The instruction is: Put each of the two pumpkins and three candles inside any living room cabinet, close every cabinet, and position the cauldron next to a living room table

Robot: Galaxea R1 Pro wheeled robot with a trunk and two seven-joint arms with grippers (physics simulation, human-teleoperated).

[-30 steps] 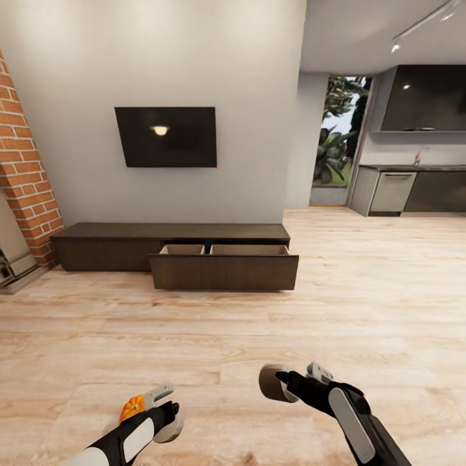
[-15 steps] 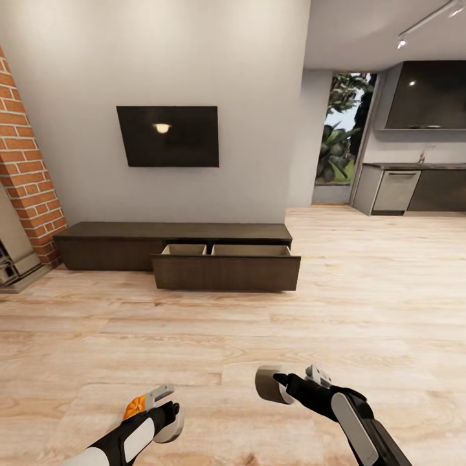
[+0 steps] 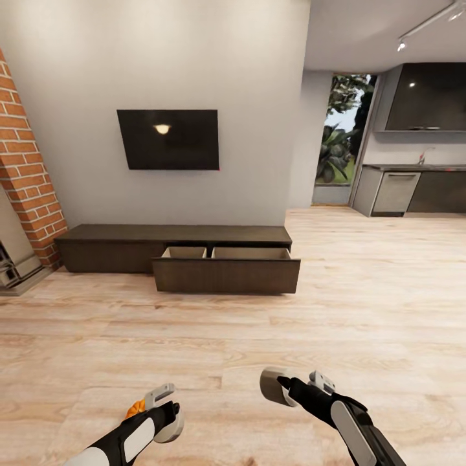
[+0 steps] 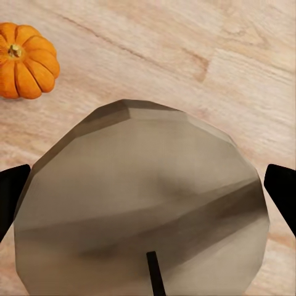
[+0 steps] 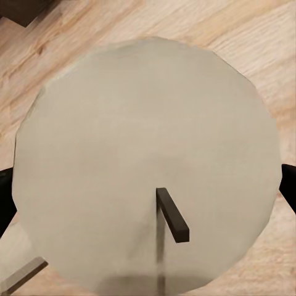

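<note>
Here: left claw [image 4: 148, 185] clamps candle [image 4: 142, 203] | right claw [image 5: 148, 185] clamps second candle [image 5: 145, 163] | pumpkin [image 3: 135, 409] half-hidden

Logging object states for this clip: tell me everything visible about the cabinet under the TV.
The cabinet is a long, low, dark brown wood-look unit standing on the plank floor against the grey wall, below the wall-mounted TV. Its right-hand drawer is pulled out, a wide flat front with a pale interior split into two compartments; no contents show from this angle. The left section looks closed. Nothing touches it.
</note>
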